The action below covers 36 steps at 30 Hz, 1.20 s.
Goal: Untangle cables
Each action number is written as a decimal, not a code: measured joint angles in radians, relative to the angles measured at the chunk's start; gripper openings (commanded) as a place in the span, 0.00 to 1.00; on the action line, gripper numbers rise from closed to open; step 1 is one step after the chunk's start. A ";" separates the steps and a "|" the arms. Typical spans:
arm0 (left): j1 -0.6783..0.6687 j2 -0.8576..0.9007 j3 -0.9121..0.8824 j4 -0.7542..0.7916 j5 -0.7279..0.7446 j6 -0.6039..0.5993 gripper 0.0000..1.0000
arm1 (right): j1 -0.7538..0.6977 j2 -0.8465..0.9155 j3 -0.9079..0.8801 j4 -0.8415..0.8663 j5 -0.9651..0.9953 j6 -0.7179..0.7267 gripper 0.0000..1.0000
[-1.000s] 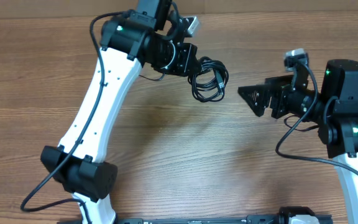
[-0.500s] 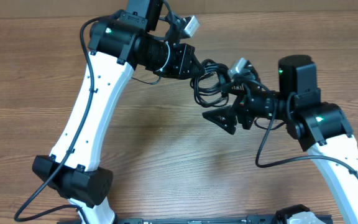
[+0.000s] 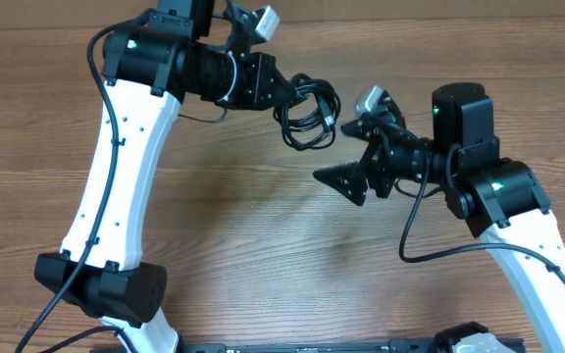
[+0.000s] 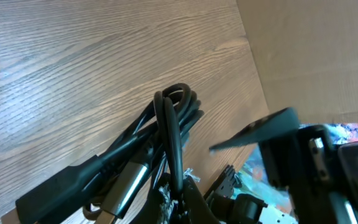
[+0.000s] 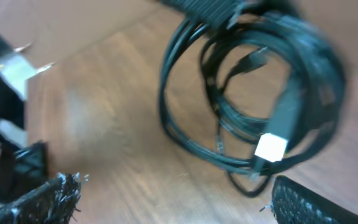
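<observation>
Leftward since the earlier frame, the left hand (image 3: 281, 90) has pulled the cables (image 3: 310, 116) away from the right hand (image 3: 349, 155), which is wide open, empty and just beside them.

Left wrist: the cables (image 4: 166, 124) are clamped at the fingertips (image 4: 169, 193) and loop out ahead.

Right wrist: the cables (image 5: 247, 93) hang ahead of the spread fingers (image 5: 42, 199), apart from them.

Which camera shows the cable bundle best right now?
Right wrist: the cable bundle faces it, loops and white-tipped plug spread open, slightly blurred. Overhead shows it small; left wrist sees it edge-on, loops overlapping.
</observation>
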 measured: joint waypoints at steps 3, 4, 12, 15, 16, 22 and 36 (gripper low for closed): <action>0.002 0.000 0.000 -0.010 0.002 0.000 0.04 | 0.000 0.000 0.016 0.035 0.029 0.008 0.95; 0.002 0.000 0.000 -0.013 0.005 0.000 0.04 | 0.000 0.000 0.022 0.051 0.037 0.009 0.94; 0.002 -0.003 0.000 -0.031 0.061 0.000 0.04 | 0.000 0.039 0.029 0.107 0.078 0.014 0.89; 0.002 -0.018 0.000 -0.036 0.082 0.000 0.04 | 0.000 0.067 0.029 0.113 0.104 0.014 0.80; 0.002 -0.028 0.000 -0.043 0.087 0.000 0.04 | 0.000 0.073 0.029 0.114 0.113 0.011 0.54; 0.002 -0.109 0.000 -0.066 0.063 0.002 0.04 | 0.001 0.082 0.030 0.134 0.130 0.000 0.04; 0.298 -0.280 0.000 -0.172 -0.129 0.007 0.04 | -0.277 0.010 0.031 0.127 0.149 0.079 0.04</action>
